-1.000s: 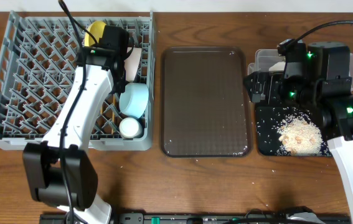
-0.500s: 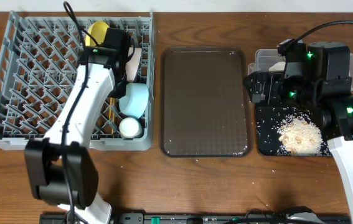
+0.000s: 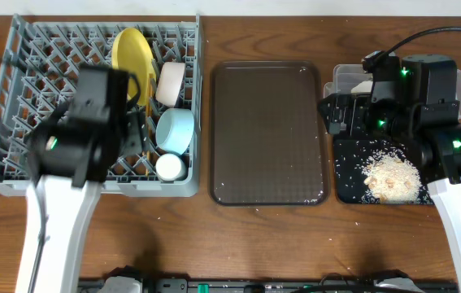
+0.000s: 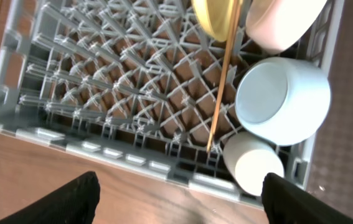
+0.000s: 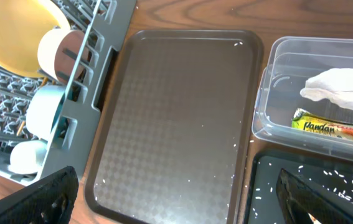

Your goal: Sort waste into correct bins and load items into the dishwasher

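At the surface's (image 3: 214, 244) nine o'clock, the grey dish rack (image 3: 19, 98) holds the yellow plate (image 3: 130, 50), white bowl (image 3: 171, 81), blue bowl (image 3: 175, 130), cup (image 3: 170, 167) and chopsticks (image 4: 223, 81) along its three o'clock side. The left pincer (image 4: 179, 186) hangs above, spread wide and empty. At three o'clock the right pincer (image 5: 176, 186) gapes empty beside the clear tub (image 5: 276, 93) holding the napkin (image 5: 344, 84) and wrapper (image 5: 332, 129). Rice (image 3: 391, 177) lies in the black tray (image 3: 348, 183) at four.

The whole surface (image 3: 263, 236) is seen from straight overhead. Both wrist views are angled down, nearer; the dish rack (image 4: 120, 93) is shared.
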Action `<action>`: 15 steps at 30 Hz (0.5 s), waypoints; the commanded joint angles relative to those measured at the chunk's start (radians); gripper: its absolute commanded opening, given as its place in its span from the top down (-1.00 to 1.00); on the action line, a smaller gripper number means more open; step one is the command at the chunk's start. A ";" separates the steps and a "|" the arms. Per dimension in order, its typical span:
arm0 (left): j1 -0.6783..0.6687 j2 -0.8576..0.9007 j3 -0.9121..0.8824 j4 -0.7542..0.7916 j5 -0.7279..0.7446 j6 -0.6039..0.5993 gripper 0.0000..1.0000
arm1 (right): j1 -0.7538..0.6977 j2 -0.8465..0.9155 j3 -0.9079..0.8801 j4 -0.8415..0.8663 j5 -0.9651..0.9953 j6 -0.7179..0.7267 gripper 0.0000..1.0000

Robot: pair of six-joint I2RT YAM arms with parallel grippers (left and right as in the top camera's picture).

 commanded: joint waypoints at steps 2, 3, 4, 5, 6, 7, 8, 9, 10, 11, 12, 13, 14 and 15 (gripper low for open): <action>-0.006 -0.144 0.005 -0.059 0.018 -0.136 -0.72 | -0.001 0.000 0.006 0.000 0.003 0.010 -0.99; -0.007 -0.179 -0.003 -0.066 0.033 -0.156 -0.73 | -0.001 0.000 0.006 0.000 0.003 0.010 -0.98; -0.007 -0.209 -0.013 -0.068 0.053 -0.174 -0.73 | -0.001 0.000 0.006 0.000 0.003 0.010 -0.99; -0.007 -0.237 -0.023 -0.069 0.074 -0.196 -0.73 | -0.001 0.000 0.006 0.000 0.003 0.010 -0.98; -0.007 -0.261 -0.033 -0.070 0.093 -0.221 -0.74 | -0.001 0.000 0.006 0.000 0.003 0.010 -0.99; -0.007 -0.283 -0.040 -0.078 0.107 -0.256 -0.74 | -0.001 0.000 0.006 0.000 0.003 0.010 -0.99; -0.007 -0.300 -0.043 -0.091 0.119 -0.290 -0.75 | -0.001 0.000 0.006 0.000 0.003 0.010 -0.98; -0.007 -0.317 -0.043 -0.105 0.122 -0.312 -0.75 | -0.001 0.000 0.006 0.000 0.003 0.010 -0.98; -0.007 -0.331 -0.043 -0.112 0.121 -0.311 -0.75 | -0.001 0.000 0.006 0.000 0.003 0.010 -0.99; -0.007 -0.343 -0.043 -0.119 0.122 -0.311 -0.75 | -0.001 0.000 0.006 0.000 0.003 0.010 -0.99; -0.007 -0.353 -0.043 -0.123 0.122 -0.311 -0.75 | -0.001 0.000 0.006 0.000 0.003 0.010 -0.98; -0.007 -0.361 -0.043 -0.125 0.121 -0.311 -0.75 | -0.001 0.000 0.006 0.000 0.003 0.010 -0.99; -0.007 -0.367 -0.043 -0.125 0.121 -0.311 -0.76 | -0.001 0.000 0.006 0.000 0.003 0.010 -0.98; -0.007 -0.372 -0.043 -0.126 0.121 -0.311 -0.76 | -0.001 0.000 0.006 0.000 0.003 0.010 -0.99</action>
